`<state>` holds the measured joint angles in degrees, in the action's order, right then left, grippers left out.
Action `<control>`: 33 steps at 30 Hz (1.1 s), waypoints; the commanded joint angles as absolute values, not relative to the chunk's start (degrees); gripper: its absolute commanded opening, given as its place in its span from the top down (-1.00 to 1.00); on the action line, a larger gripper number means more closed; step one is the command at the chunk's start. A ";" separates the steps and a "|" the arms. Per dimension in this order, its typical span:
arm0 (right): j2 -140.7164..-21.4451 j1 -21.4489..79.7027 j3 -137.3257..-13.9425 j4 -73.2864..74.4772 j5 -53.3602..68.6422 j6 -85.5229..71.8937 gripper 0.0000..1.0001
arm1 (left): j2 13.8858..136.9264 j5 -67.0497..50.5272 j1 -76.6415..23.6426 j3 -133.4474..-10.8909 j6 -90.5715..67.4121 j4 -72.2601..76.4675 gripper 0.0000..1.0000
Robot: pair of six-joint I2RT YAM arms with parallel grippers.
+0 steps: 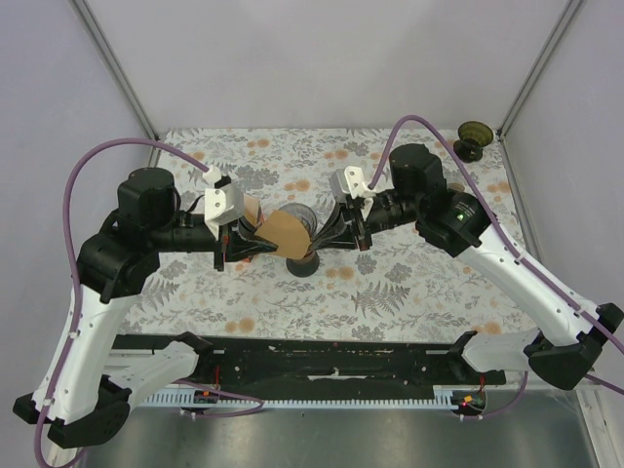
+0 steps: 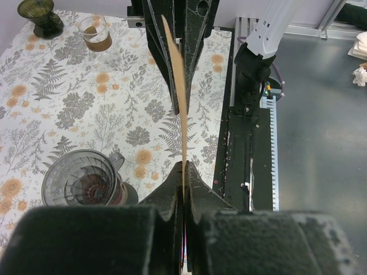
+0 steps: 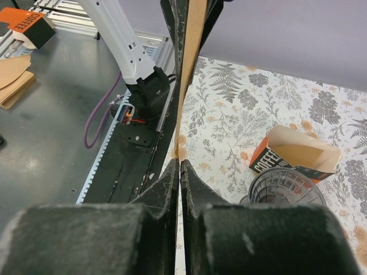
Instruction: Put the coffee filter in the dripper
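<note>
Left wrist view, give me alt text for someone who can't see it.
The left gripper pinches the near edge of a brown coffee filter, seen edge-on and stretching up to the right gripper, which pinches its far edge. A clear glass dripper stands empty at lower left on the floral table.

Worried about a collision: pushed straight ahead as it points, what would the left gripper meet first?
Likely the right gripper, which faces the left gripper and pinches the far edge of the same coffee filter.
</note>
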<state>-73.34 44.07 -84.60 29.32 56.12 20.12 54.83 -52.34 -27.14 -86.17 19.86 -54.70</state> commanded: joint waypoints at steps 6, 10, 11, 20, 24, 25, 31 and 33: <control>-74.18 45.26 -88.33 28.30 57.22 19.51 0.78 | 55.02 -51.68 -27.16 -86.66 21.80 -55.11 0.96; -74.09 45.35 -88.33 28.13 56.08 19.77 0.79 | 54.76 -51.68 -27.25 -86.57 22.76 -55.98 0.96; -74.09 45.35 -88.33 28.30 55.55 19.95 0.81 | 54.84 -51.51 -27.25 -86.66 23.02 -56.07 0.96; -72.25 45.35 -87.63 30.06 54.23 24.25 0.97 | 54.76 -51.06 -27.33 -86.84 24.26 -56.87 0.96; -71.46 45.26 -87.37 31.02 53.00 25.66 0.89 | 54.67 -50.89 -27.33 -87.01 24.52 -57.04 0.96; -71.28 45.35 -87.45 31.20 52.74 25.84 0.85 | 54.67 -50.71 -27.33 -87.01 24.61 -57.22 0.96; -71.72 45.44 -88.07 31.11 54.05 25.40 0.81 | 55.02 -50.89 -27.33 -87.36 24.52 -57.13 0.96; -72.07 45.70 -87.98 31.37 54.32 25.40 0.78 | 55.11 -50.98 -27.33 -87.63 24.52 -57.22 0.96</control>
<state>-72.36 45.21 -86.08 31.22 53.67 24.75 55.02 -51.05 -27.14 -86.17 23.00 -57.34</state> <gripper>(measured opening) 0.098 0.020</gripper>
